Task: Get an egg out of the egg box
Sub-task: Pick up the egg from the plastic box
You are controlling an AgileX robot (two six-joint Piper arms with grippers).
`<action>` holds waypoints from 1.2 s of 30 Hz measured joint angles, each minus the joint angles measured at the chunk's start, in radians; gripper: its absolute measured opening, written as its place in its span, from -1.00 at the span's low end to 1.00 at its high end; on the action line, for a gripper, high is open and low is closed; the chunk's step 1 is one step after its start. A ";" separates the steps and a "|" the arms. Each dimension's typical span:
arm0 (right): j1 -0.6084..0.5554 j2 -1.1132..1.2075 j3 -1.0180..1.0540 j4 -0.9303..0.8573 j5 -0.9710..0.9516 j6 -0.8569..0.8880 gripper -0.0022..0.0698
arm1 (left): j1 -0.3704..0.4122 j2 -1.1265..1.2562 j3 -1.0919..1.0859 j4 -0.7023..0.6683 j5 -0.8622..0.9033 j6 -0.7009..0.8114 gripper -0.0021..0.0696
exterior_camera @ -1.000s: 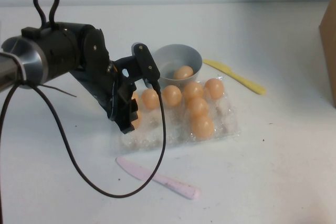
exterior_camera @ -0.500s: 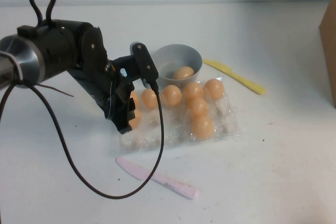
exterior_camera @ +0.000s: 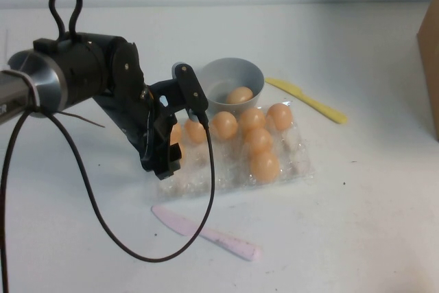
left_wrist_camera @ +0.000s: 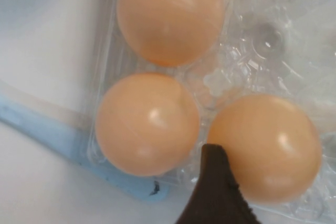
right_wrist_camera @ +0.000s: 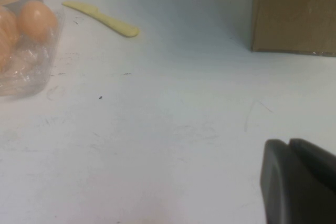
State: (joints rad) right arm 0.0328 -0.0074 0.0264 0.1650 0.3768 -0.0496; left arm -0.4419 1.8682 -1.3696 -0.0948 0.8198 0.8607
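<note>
The egg box (exterior_camera: pixel 295 162) is a clear crinkly tray in the middle of the table, holding several orange-tan eggs (exterior_camera: pixel 265 167). My left gripper (exterior_camera: pixel 167 159) is low over the box's left end and is open. In the left wrist view, one dark finger (left_wrist_camera: pixel 215 187) stands between two eggs, touching the side of one egg (left_wrist_camera: pixel 265 148). Two other eggs (left_wrist_camera: pixel 147 121) sit close by in their cups. The second finger is out of view. My right gripper (right_wrist_camera: pixel 287 148) is shut and empty, low over bare table to the right of the egg box (right_wrist_camera: pixel 26 72).
A grey bowl (exterior_camera: pixel 233 73) with one egg (exterior_camera: pixel 239 95) in it stands just behind the box. A yellow knife (exterior_camera: pixel 305 99) lies at the back right, a pink knife (exterior_camera: pixel 206 232) in front. A light blue strip (left_wrist_camera: pixel 58 135) lies at the box's left edge. A brown box (right_wrist_camera: pixel 294 11) is at far right.
My left arm has shifted slightly down, the gripper staying low at the box's left end. The eggs and the box have not moved.
</note>
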 joint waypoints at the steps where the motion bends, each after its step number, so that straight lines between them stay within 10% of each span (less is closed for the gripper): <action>1: 0.000 0.000 0.000 0.000 0.000 0.000 -0.99 | 0.000 0.003 0.000 0.000 -0.003 0.000 0.22; 36: 0.000 -0.002 0.000 0.000 0.000 0.000 -0.99 | -0.022 -0.118 0.002 0.045 -0.008 -0.118 -0.03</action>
State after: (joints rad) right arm 0.0328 -0.0096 0.0264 0.1650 0.3768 -0.0496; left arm -0.4634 1.7497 -1.3679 -0.0501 0.8115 0.7422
